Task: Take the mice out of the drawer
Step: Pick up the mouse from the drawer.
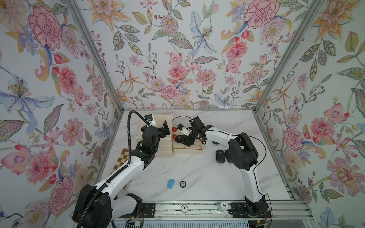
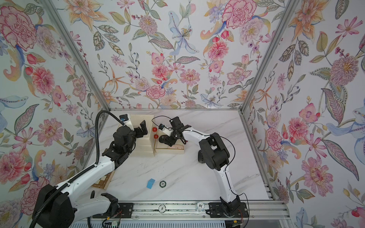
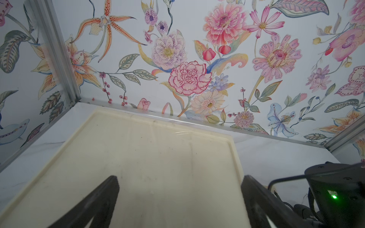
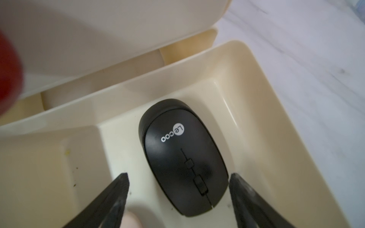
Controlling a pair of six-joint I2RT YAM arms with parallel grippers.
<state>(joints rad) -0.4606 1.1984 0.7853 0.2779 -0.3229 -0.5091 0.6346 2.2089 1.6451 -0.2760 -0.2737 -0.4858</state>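
You don't get a full view of the mice. In the right wrist view the black Lecoo mouse (image 4: 185, 158) lies whole on the floor of the open drawer (image 4: 256, 88). The pink mouse (image 4: 132, 222) beside it is cut off at the frame edge, and a red knob (image 4: 7, 79) is only a blur. In a top view your right arm covers most of the drawer, and its elbow hides part of one table mouse (image 1: 227, 157). A dark shape under the forearm is too hidden to name.

Count two mice in the drawer, one black and one pink. On the table there is one whole black mouse (image 1: 219, 156) plus the part-hidden one, and also one blue block (image 1: 170, 183) and one round chip (image 1: 183, 184).

Your right gripper (image 4: 179, 175) has its jaws apart astride the Lecoo mouse's button end, gripping nothing. Your left gripper (image 3: 180, 177) is spread too, empty, above the cream drawer unit (image 3: 158, 154).

The table (image 1: 197, 173) is white marble-look, and floral wallpaper (image 1: 177, 49) covers three walls.
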